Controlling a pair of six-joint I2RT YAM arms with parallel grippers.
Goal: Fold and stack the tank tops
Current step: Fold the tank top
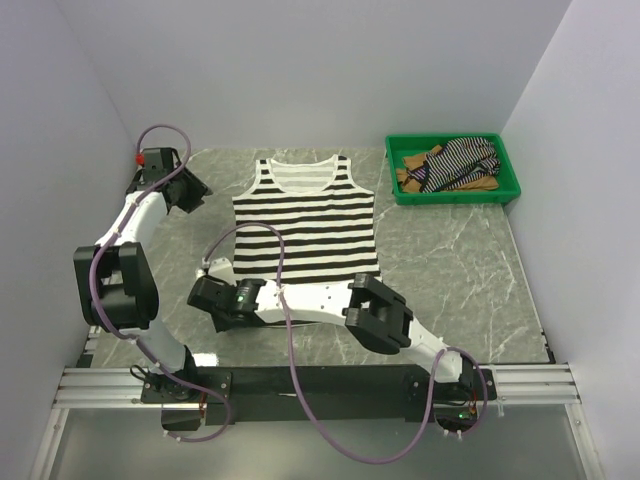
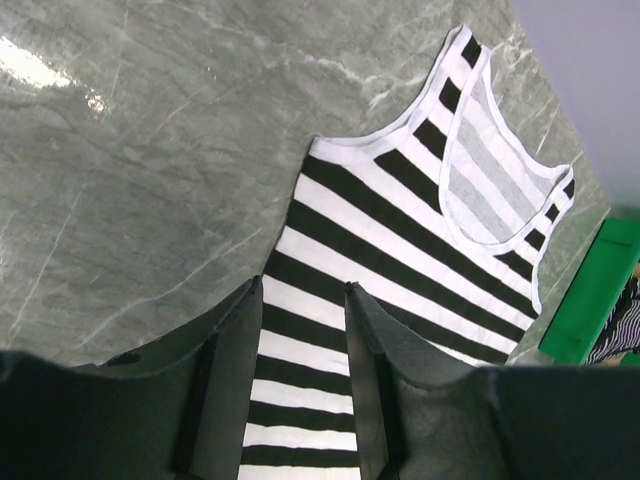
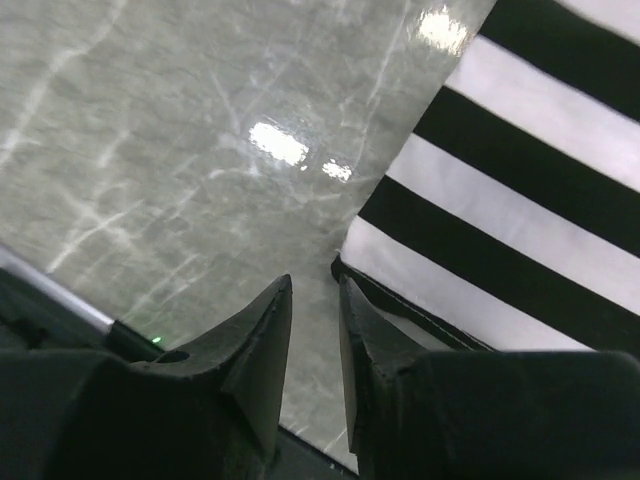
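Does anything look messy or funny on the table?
A little. The thin-striped black-and-white cloth tank top and the plain tan-brown tank top are scrunched in a heap inside the green plastic tray at the far right corner, not folded. The wide-striped black-and-white tank top lies flat and straight.

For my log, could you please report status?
Left gripper open beside wide-striped tank top. Right gripper open by its hem corner. Top flat, unfolded. Nothing obstructing.
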